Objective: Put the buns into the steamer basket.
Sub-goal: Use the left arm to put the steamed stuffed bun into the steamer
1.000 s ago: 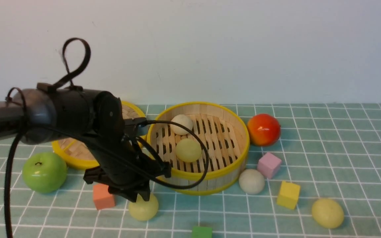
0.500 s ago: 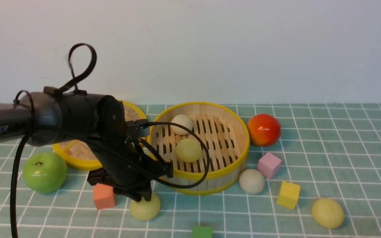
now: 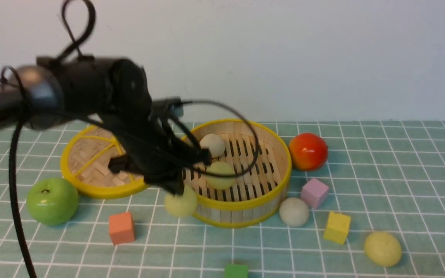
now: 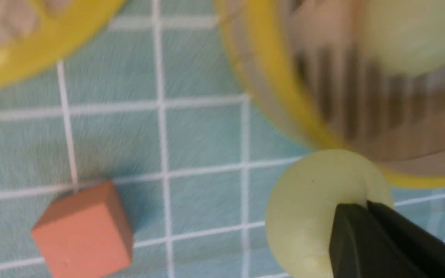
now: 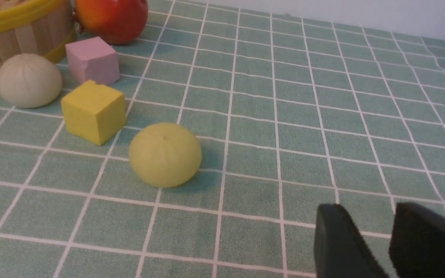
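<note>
My left gripper (image 3: pixel 176 190) is shut on a pale yellow-green bun (image 3: pixel 180 203), pinching its edge (image 4: pixel 307 212). The bun hangs above the cloth, just in front of the left side of the steamer basket (image 3: pixel 245 214). On the basket's slatted floor lie an off-white bun (image 3: pixel 212 144) and a yellow-green bun (image 3: pixel 220 174). An off-white bun (image 3: pixel 294 211) rests on the cloth by the basket's right front. Another yellow-green bun (image 3: pixel 382 249) lies at the front right. In the right wrist view my right gripper (image 5: pixel 365 210) stands open and holds nothing, short of that yellow-green bun (image 5: pixel 164 154).
The flat yellow-rimmed lid (image 3: pixel 91 191) lies left of the basket, with a green apple (image 3: pixel 51 200) in front of it. A red-orange fruit (image 3: pixel 308 151) sits right of the basket. Orange (image 3: pixel 121 227), pink (image 3: pixel 314 192), yellow (image 3: pixel 337 227) and green (image 3: pixel 235 271) cubes are scattered in front.
My left gripper closed on the yellow-green bun beside the orange cube, then rose with it and moved right toward the basket. The other buns and cubes stayed put.
</note>
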Action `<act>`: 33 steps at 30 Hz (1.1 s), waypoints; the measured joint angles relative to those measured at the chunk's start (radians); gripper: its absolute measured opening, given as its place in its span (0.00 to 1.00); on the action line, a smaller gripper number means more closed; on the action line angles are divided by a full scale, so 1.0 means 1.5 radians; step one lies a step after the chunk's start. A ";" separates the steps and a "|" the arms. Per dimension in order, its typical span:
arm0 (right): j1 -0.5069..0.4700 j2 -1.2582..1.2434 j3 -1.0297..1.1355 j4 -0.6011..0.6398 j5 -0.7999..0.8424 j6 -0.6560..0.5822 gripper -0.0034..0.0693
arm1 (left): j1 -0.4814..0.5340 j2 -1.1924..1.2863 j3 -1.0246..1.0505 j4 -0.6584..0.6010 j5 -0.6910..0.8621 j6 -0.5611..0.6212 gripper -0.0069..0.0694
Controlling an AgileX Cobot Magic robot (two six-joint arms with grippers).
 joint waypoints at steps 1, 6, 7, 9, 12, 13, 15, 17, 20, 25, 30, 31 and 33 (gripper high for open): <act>0.000 0.000 0.000 0.000 0.000 0.000 0.38 | 0.000 -0.002 -0.023 -0.005 0.005 0.002 0.07; 0.000 0.000 0.000 0.000 0.000 0.000 0.38 | -0.014 0.002 -0.091 -0.053 -0.001 0.028 0.07; 0.000 0.000 0.000 0.000 0.000 0.000 0.38 | -0.020 0.007 -0.099 -0.060 -0.005 0.033 0.07; 0.000 0.000 0.000 0.000 0.000 0.000 0.38 | -0.035 0.019 -0.111 -0.071 -0.014 0.041 0.07; 0.000 0.000 0.000 0.000 0.000 0.000 0.38 | -0.073 0.064 -0.137 -0.076 -0.026 0.050 0.07; 0.000 0.000 0.000 0.000 0.000 0.000 0.38 | -0.079 0.080 -0.145 -0.079 -0.028 0.050 0.07; 0.000 0.000 0.000 0.000 0.000 0.000 0.38 | -0.083 0.107 -0.157 -0.083 -0.034 0.051 0.07; 0.000 0.000 0.000 0.000 0.000 0.000 0.38 | -0.082 0.130 -0.166 -0.083 -0.049 0.051 0.07; 0.000 0.000 0.000 0.000 0.000 0.000 0.38 | -0.081 0.153 -0.171 -0.082 -0.084 0.051 0.07; 0.000 0.000 0.000 0.000 0.000 0.000 0.38 | -0.081 0.180 -0.173 -0.095 -0.120 0.052 0.07; 0.000 0.000 0.000 0.000 0.000 0.000 0.38 | -0.081 0.200 -0.173 -0.116 -0.125 0.055 0.07; 0.000 0.000 0.000 0.000 0.000 0.000 0.38 | -0.081 0.201 -0.173 -0.118 -0.125 0.055 0.07; 0.000 0.000 0.000 0.000 0.000 0.000 0.38 | -0.081 0.201 -0.173 -0.122 -0.127 0.057 0.07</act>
